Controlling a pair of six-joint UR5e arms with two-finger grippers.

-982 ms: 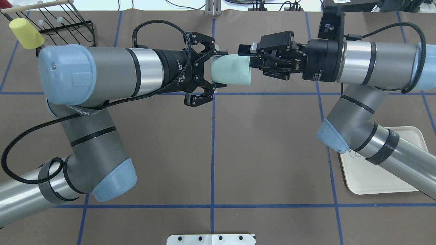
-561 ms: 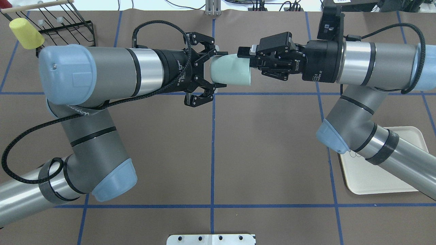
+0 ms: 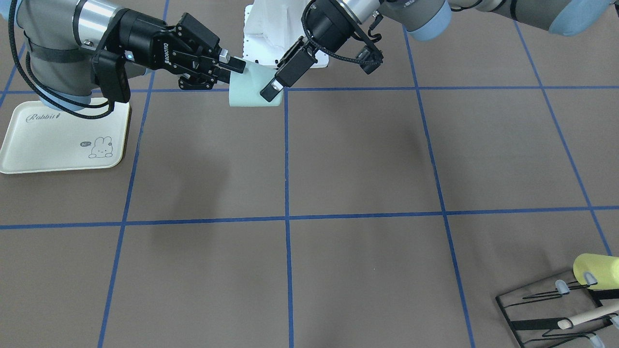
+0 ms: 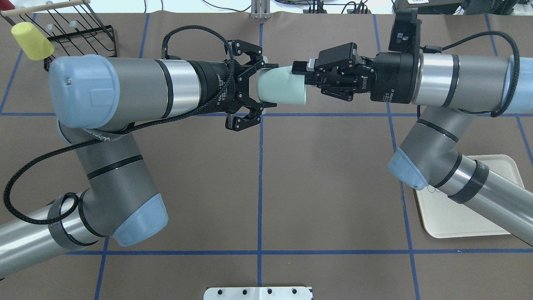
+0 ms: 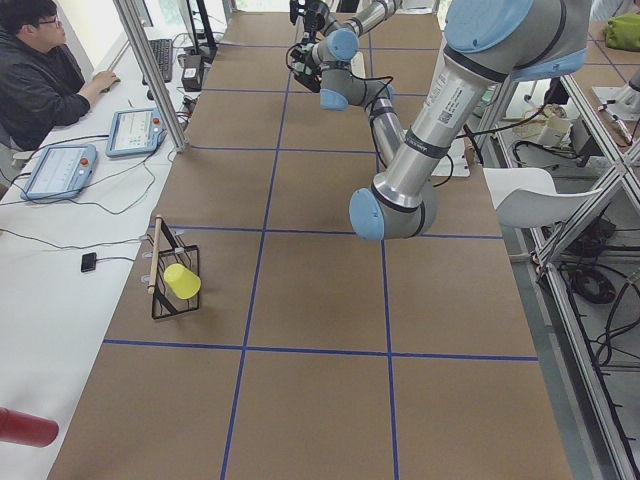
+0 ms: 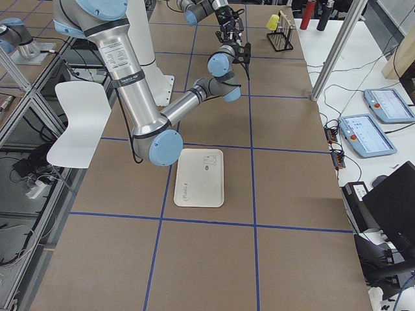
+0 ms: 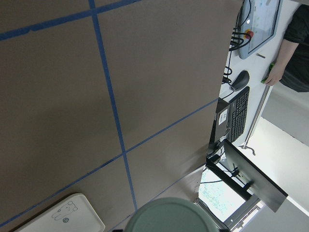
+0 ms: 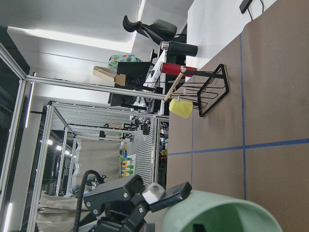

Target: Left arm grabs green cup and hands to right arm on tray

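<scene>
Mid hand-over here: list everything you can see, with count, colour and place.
green cup: 1, pale mint, on its side in the air between the two grippers
tray: 1, cream, on the table on the robot's right
yellow cup: 1, pale yellow, hung on the rack
rack: 1, black wire, far corner on the robot's left
table: 1, brown with blue grid lines
operator: 1, dark top, seated at the white side desk
left arm: 1, grey and silver
right arm: 1, grey and silver
left gripper: 1, black, shut on the cup's base end
right gripper: 1, black, fingers astride the cup's rim; grip unclear
</scene>
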